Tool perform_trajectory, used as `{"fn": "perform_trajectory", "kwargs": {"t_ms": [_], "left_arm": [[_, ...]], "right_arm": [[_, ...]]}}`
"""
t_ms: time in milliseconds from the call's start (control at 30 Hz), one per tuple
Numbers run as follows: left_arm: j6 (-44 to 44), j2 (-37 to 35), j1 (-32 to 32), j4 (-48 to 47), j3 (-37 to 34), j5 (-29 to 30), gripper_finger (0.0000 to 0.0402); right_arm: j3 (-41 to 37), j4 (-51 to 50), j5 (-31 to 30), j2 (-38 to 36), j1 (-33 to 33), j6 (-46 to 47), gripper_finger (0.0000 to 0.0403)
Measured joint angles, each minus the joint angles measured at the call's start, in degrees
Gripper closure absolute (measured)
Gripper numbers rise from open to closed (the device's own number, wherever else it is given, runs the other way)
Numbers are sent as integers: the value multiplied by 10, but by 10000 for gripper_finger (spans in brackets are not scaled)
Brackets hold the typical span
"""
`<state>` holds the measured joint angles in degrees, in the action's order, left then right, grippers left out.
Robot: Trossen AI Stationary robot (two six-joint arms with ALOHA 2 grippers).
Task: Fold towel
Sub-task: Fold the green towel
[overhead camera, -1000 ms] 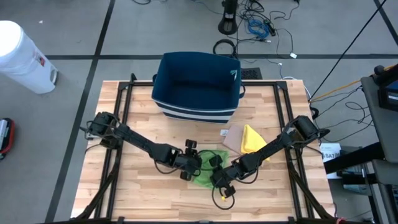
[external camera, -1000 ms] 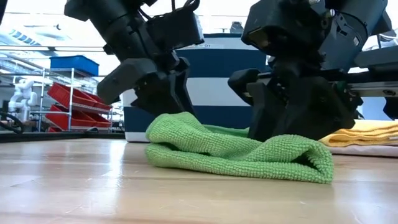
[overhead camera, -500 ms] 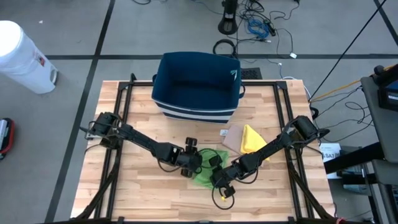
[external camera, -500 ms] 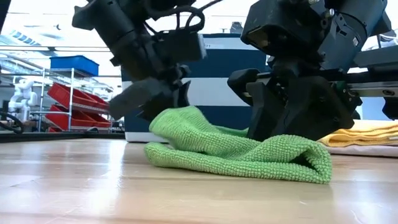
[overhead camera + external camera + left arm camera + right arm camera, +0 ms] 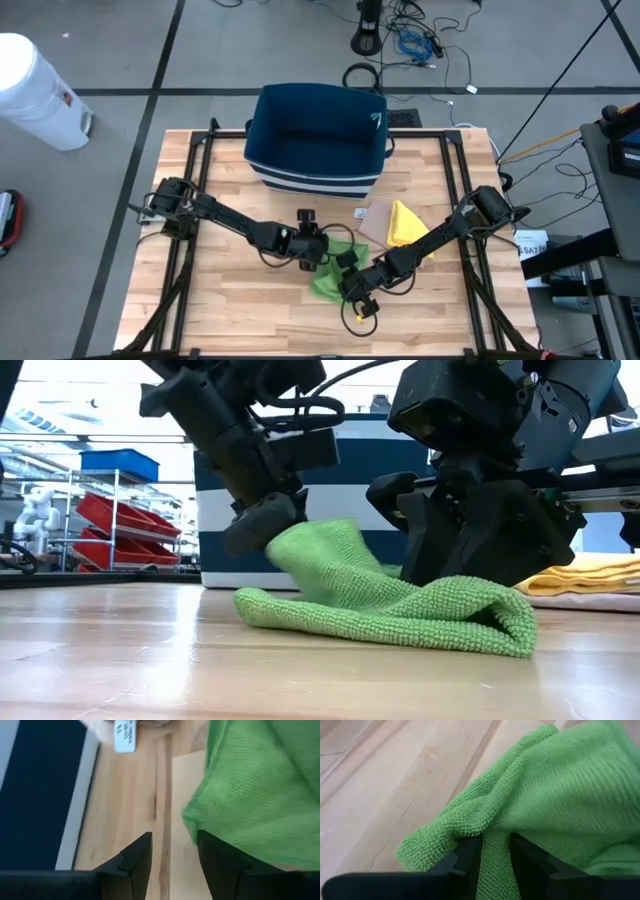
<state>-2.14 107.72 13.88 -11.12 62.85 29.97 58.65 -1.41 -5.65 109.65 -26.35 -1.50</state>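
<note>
A green towel (image 5: 335, 268) lies bunched on the wooden table near its centre. In the low view its left part (image 5: 315, 555) stands raised and its right part (image 5: 470, 615) rests on the wood. My left gripper (image 5: 318, 245) is open at the towel's left edge; bare wood shows between its fingers (image 5: 172, 840). My right gripper (image 5: 348, 282) is part open at the towel from the right side. My left gripper touches the towel's left edge (image 5: 192, 827) with the outer side of one finger (image 5: 220, 862). It comes slanting down from the table's left. The cloth lies up against that finger, raised off the wood. My right gripper has its two parted fingers at a thick fold of the towel (image 5: 495, 827). It slants down from the table's right. The cloth around these fingers lies slack on the table.
A dark blue bin (image 5: 318, 135) stands at the far centre. A yellow cloth (image 5: 405, 222) and a tan cloth (image 5: 375, 222) lie right of the towel, with a small white tag (image 5: 360, 213) beside them. Black frame rails (image 5: 195, 190) run along the table's sides.
My left gripper has moved toward the table's far edge and into the towel, sinking a little and rolling its wrist. The towel's left part has been pushed up and over toward my right gripper, while the right part has stayed on the table.
</note>
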Motion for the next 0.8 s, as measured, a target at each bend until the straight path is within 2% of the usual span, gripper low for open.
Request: {"fn": "perform_trajectory", "kwargs": {"t_ms": [167, 367, 433, 600, 700, 800], "left_arm": [[60, -9, -1, -30, 0, 32, 239], [79, -35, 24, -47, 0, 21, 239], [81, -45, 36, -42, 0, -11, 239], [112, -48, 55, 12, 0, -148, 239], [123, -43, 55, 19, 0, -158, 239], [135, -42, 55, 27, 0, -157, 239]], "right_arm": [[0, -1, 0, 0, 0, 2, 310], [0, -2, -1, 0, 0, -3, 310], [0, -2, -1, 0, 0, -5, 310], [0, -9, -2, -6, 0, -9, 310], [-1, -37, -15, -28, -1, -12, 310], [-1, -117, -77, -61, -6, -5, 310]]}}
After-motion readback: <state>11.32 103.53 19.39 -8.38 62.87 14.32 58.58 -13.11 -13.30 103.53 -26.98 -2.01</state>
